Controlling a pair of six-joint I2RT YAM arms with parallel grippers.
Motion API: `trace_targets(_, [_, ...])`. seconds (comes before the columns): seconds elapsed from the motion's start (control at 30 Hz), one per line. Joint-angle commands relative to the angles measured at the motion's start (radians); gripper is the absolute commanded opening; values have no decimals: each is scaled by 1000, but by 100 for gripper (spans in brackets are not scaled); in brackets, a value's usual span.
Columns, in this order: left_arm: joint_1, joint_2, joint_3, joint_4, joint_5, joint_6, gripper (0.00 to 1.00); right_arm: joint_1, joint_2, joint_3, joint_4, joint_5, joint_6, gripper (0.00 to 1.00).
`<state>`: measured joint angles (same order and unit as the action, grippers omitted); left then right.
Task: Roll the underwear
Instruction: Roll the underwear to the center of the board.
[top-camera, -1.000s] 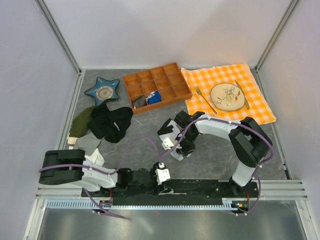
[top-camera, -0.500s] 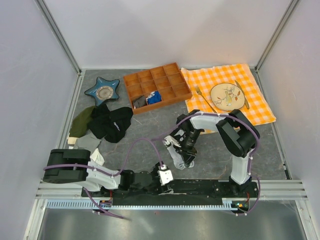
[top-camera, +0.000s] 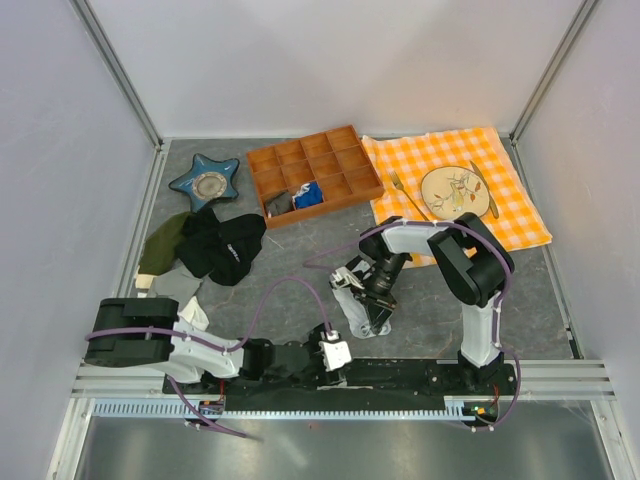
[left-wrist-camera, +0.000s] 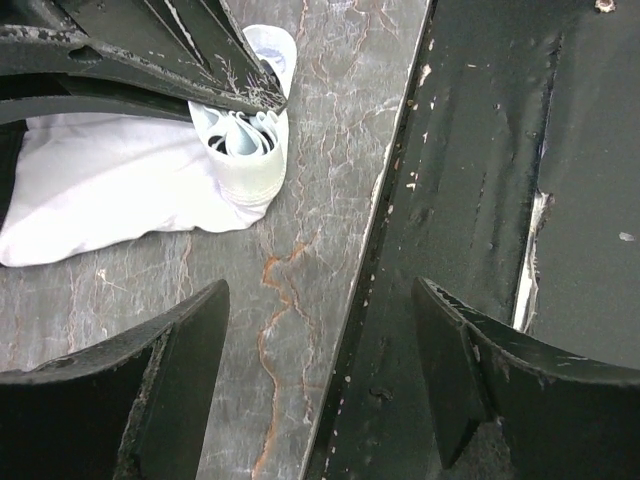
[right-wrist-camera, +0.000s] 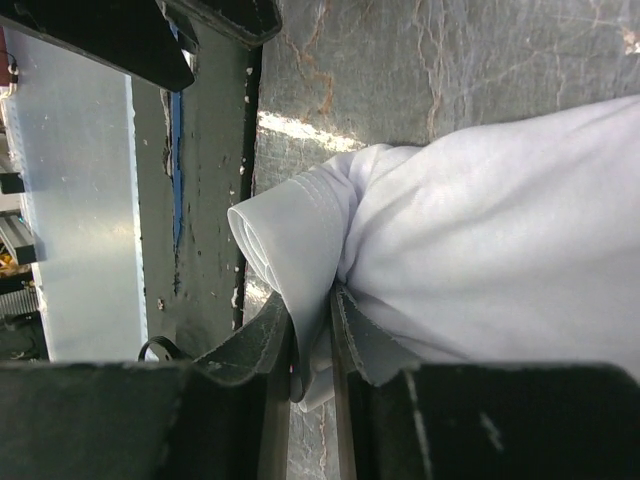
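The underwear (top-camera: 352, 305) pinched at its roll
Top view: it is seen low centre under the right gripper (top-camera: 373, 315). Left wrist: the left gripper (left-wrist-camera: 320, 320) is spread wide. Right wrist: a fold is pinched between the fingers (right-wrist-camera: 255, 350).

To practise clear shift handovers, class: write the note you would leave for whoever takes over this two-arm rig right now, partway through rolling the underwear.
Left gripper: open, empty, low over the table near the arm bases.
Right gripper: shut on a folded edge of the underwear.
Underwear: on the table's near middle, just ahead of the bases, beside the left gripper.
Done: one edge is turned over into a loose start of a roll.
Left: most of the cloth lies flat; the rest needs rolling up.
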<state>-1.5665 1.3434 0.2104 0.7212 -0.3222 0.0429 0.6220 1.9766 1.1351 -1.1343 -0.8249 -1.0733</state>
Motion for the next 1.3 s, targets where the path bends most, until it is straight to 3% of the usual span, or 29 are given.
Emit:
trace_targets(0.0, [-9, -12, 47, 0, -34, 67, 80, -15, 31, 14, 11, 27, -28, 11])
trace_targets(0.27, [6, 68, 167, -40, -123, 176, 82, -16, 47, 20, -1, 18, -40, 11])
trace_targets(0.5, [88, 164, 241, -58, -54, 169, 78, -18, 53, 23, -10, 15, -48, 12])
trace_targets(0.8, [177, 276, 325, -126, 73, 132, 56, -18, 45, 23, -10, 15, -50, 13])
trace_targets(0.87, [183, 286, 331, -126, 98, 124, 47, -18, 47, 25, -12, 15, -50, 14])
trace_targets(1.03, [201, 295, 320, -129, 184, 54, 2, -19, 38, 26, -12, 4, -50, 17])
trace_targets(1.27, [354, 281, 209, -11, 486, -179, 2, -83, -79, 37, -15, -29, -65, 36])
